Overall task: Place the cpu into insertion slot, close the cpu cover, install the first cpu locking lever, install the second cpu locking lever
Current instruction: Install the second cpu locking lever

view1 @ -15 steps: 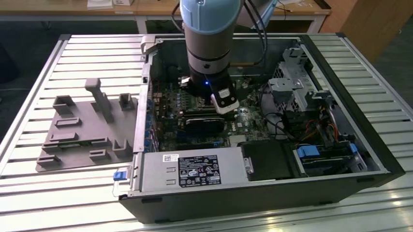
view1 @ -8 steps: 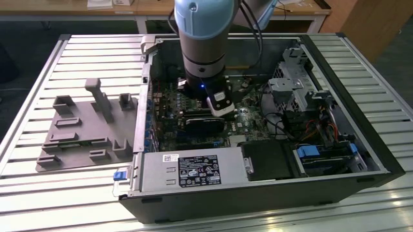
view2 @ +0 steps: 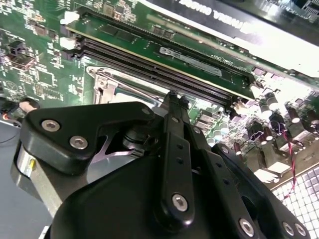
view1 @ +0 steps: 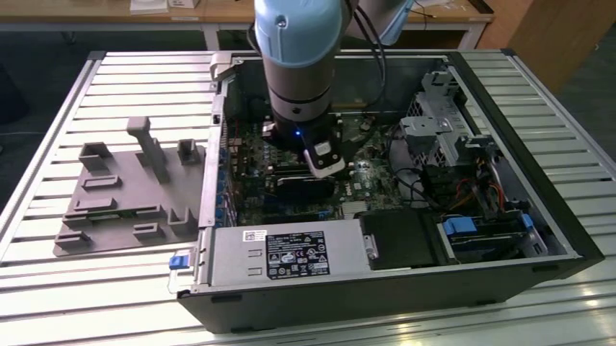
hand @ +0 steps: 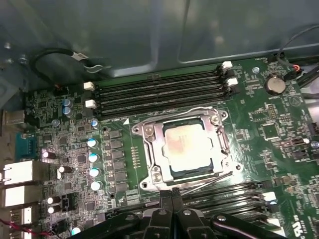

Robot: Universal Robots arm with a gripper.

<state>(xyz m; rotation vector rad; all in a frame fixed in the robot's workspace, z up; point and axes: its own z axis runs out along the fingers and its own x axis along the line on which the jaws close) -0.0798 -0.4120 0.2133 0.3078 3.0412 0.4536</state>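
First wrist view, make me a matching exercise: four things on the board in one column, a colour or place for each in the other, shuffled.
Things:
1. cpu
2. cpu cover
3. memory slots
4. coin battery

Descriptions:
A. long, black, in parallel rows
B. round and silver, near the board's corner
C. dull silver square seated in the socket
D. silver metal frame lying around the chip

Pairs: 1-C, 2-D, 3-A, 4-B
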